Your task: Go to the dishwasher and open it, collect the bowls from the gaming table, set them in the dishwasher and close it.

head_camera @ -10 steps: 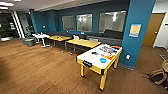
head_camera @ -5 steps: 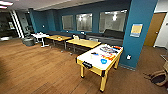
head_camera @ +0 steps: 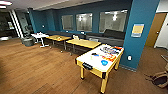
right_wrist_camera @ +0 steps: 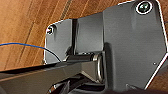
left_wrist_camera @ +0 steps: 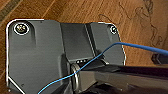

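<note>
The gaming table (head_camera: 95, 71) stands right of the middle in the head view, with a white top, yellow sides and legs. Colourful boards (head_camera: 110, 51) lie on its far half. A small blue round thing (head_camera: 104, 62) and a small dark thing (head_camera: 95, 54) rest on the top; they are too blurred to tell whether they are bowls. The dishwasher is out of view. Both wrist views look down past the robot's dark plate at the wooden floor (left_wrist_camera: 75, 10).
Two wooden tables (head_camera: 82, 43) (head_camera: 58, 38) and a white table (head_camera: 40, 35) stand along a dark bench (head_camera: 112, 35) by the blue wall. A blue pillar (head_camera: 140, 37) rises behind the gaming table. A dark seat (head_camera: 160, 78) sits at far right. Wooden floor (head_camera: 37, 67) spreads to the left.
The whole head view has shifted slightly and the gaming table shows a little larger, so the camera has moved a bit nearer. Nothing in the room has moved.
</note>
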Motion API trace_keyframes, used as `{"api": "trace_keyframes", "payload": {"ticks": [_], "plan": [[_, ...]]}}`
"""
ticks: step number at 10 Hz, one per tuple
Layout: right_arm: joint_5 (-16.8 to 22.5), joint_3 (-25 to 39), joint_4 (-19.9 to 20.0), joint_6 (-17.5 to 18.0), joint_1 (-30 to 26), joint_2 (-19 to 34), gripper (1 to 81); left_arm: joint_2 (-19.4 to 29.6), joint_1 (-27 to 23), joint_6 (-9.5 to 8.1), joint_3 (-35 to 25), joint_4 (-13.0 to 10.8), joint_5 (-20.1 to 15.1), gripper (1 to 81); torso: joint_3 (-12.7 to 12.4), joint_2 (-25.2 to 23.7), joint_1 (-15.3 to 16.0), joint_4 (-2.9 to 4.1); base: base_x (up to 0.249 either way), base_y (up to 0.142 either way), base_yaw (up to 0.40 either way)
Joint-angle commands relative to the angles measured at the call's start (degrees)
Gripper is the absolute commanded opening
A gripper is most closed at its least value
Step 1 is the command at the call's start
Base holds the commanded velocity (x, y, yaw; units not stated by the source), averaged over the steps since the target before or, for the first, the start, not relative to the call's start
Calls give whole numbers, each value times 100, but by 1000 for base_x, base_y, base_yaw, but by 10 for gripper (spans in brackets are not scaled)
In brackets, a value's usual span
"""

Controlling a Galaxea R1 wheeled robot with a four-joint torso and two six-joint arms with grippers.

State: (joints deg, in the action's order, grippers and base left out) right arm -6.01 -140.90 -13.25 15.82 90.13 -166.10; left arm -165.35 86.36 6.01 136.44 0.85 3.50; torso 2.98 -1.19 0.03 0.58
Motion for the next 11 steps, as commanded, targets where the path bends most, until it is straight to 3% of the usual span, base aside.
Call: {"api": "trace_keyframes", "payload": {"ticks": [1, 6, 11], "plan": [[267, 38, -99, -27, -253, 21, 811, 46, -281, 32, -82, 11, -297, 811, 0, 0, 0, 0, 100, 0, 0], [267, 2, -107, -27, -262, 21, 811, 46, -281, 32, -82, 11, -297, 811, 0, 0, 0, 0, 102, 0, 0], [267, 2, -116, -35, -262, 13, 811, 46, -281, 31, -82, 11, -297, 811, 0, 0, 2, 2, 106, 76, 0]]}}
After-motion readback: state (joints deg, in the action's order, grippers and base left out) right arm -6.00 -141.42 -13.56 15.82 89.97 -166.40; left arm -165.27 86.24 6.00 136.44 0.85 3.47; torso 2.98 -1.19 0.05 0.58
